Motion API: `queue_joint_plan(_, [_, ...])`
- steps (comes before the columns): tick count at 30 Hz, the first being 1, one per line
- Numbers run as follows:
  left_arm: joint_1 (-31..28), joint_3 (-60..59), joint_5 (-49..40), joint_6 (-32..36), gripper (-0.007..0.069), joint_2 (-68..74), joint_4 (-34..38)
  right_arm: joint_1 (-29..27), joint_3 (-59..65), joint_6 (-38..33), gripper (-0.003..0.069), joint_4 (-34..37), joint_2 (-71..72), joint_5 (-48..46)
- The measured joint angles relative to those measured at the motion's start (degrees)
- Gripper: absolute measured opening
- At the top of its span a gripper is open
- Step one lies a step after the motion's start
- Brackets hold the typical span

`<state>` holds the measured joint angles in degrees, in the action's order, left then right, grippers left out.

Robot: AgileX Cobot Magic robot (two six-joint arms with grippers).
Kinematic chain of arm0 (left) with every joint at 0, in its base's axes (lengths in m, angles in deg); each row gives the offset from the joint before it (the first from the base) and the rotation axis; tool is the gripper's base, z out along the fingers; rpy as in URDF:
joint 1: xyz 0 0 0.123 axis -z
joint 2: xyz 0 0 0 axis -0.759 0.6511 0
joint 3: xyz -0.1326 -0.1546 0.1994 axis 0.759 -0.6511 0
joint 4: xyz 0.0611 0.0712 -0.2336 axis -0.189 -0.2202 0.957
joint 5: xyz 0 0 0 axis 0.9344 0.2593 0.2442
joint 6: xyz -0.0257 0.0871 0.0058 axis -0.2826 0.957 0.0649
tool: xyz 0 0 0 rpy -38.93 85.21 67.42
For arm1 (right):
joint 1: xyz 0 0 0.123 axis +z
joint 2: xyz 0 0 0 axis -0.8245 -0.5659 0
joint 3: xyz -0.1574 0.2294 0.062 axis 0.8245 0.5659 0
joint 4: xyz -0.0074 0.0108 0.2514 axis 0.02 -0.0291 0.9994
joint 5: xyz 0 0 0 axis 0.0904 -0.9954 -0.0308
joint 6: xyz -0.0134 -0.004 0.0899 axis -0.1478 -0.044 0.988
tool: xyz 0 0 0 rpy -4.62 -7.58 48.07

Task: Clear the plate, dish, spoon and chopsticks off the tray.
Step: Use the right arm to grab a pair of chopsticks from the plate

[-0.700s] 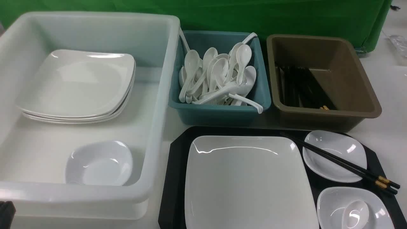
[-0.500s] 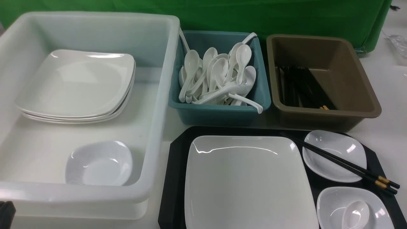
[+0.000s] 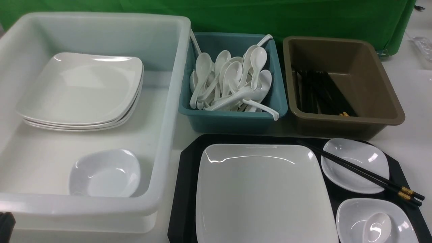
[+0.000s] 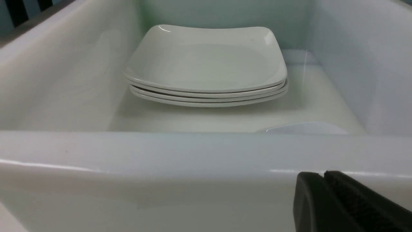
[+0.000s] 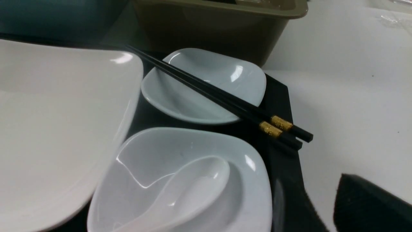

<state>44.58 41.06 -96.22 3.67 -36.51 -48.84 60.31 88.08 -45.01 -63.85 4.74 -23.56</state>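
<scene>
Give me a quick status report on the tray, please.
Left gripper shut, empty, at wall of white bin. Right gripper beside tray, part open. Plate on tray, spoon in near dish. Chopsticks lie across far dish, in its way.

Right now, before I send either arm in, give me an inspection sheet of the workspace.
Surface: white table, carrying the tray and three bins.
Job's things: plate, spoon and chopsticks all on the black tray; chopsticks lie across the far dish, spoon sits in the near dish.
Clutter: white tub with stacked plates and one small dish; teal bin of white spoons; brown bin of other chopsticks.
Grippers: left gripper fingers shut, empty, outside the tub's near wall; right gripper shows two fingers, part open.
Cables: nothing seen.
Surroundings: green cloth behind the bins.
</scene>
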Motion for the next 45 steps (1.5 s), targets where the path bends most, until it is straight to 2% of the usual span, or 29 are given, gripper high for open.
queue_joint_plan(2, [0.00,0.00,4.73,-2.58,0.0017,0.00,3.16,0.00,0.00,0.00,0.0242,0.00,0.00,0.00])
queue_joint_plan(6, [0.00,0.00,14.67,-12.64,0.0017,0.00,15.03,0.00,0.00,0.00,0.0242,0.00,0.00,0.00])
queue_joint_plan(8, [0.00,0.00,18.32,-16.44,0.0017,0.00,17.93,0.00,0.00,0.00,0.0242,0.00,0.00,0.00])
queue_joint_plan(12, [0.11,0.05,21.62,-23.15,0.0017,0.00,18.59,0.00,0.00,0.00,0.0242,0.00,0.00,0.00])
queue_joint_plan(15, [1.57,4.00,13.49,-26.51,0.0017,0.23,13.28,0.00,0.00,0.00,0.0242,0.00,0.00,0.00])
queue_joint_plan(17, [3.44,9.36,7.26,-24.90,0.0017,2.41,9.50,0.00,0.00,0.00,0.0242,0.00,0.00,0.00])
queue_joint_plan(19, [5.53,13.95,2.32,-20.58,0.0017,5.94,8.23,0.00,0.00,0.00,0.0242,0.00,0.00,0.00])
queue_joint_plan(20, [7.88,17.89,-2.24,-15.48,0.0017,10.68,8.07,0.00,0.00,0.00,0.0242,0.00,0.00,0.00])
queue_joint_plan(22, [9.38,20.58,-6.36,-11.66,0.0017,14.13,8.35,0.00,0.00,0.00,0.0242,0.00,0.00,0.00])
queue_joint_plan(24, [13.54,27.23,-14.30,-3.36,0.0017,24.27,9.85,0.00,0.00,0.00,0.0242,0.00,0.00,0.00])
queue_joint_plan(27, [17.72,31.20,-16.58,-0.59,0.0017,32.34,10.88,0.00,0.00,0.00,0.0242,0.00,0.00,0.00])
queue_joint_plan(30, [22.26,33.66,-14.50,0.79,0.0017,38.93,11.16,0.00,0.00,0.00,0.0242,0.00,0.00,0.00])
queue_joint_plan(34, [31.20,35.46,-8.68,1.74,0.0017,47.56,11.26,0.00,0.00,0.02,0.0242,0.00,0.00,0.18])
queue_joint_plan(36, [33.74,35.46,-8.31,1.74,0.0017,48.68,11.26,0.00,0.00,2.85,0.0242,1.15,0.00,1.67])
queue_joint_plan(38, [35.48,35.46,-8.31,2.71,0.0017,48.99,11.15,0.00,0.00,10.38,0.0242,4.14,0.00,4.56])
queue_joint_plan(42, [36.71,35.46,-8.31,4.80,0.0017,48.93,11.10,0.00,0.00,23.13,0.0242,6.65,0.00,10.50])
queue_joint_plan(45, [36.75,35.46,-8.31,5.58,0.0017,48.89,11.16,0.00,0.00,28.53,0.0242,7.17,0.00,16.33])
